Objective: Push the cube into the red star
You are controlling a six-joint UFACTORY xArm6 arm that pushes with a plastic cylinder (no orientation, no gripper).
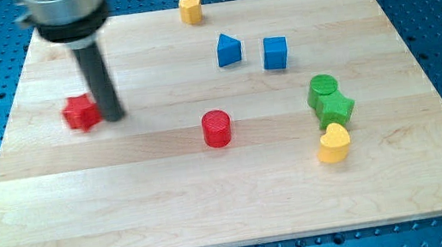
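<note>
The blue cube [275, 52] sits right of centre near the view's top. The red star [80, 113] lies at the view's left. My tip [113, 117] rests on the board just right of the red star, touching or almost touching it, far to the left of the cube. The rod rises from there to the arm's dark end at the view's top left.
A blue triangular block [229, 50] stands just left of the cube. A red cylinder [216, 128] is near the centre. A green cylinder [322, 89], green star [337, 108] and yellow heart [334, 143] cluster at the right. A yellow block [190, 9] sits at the wooden board's [216, 211] top edge.
</note>
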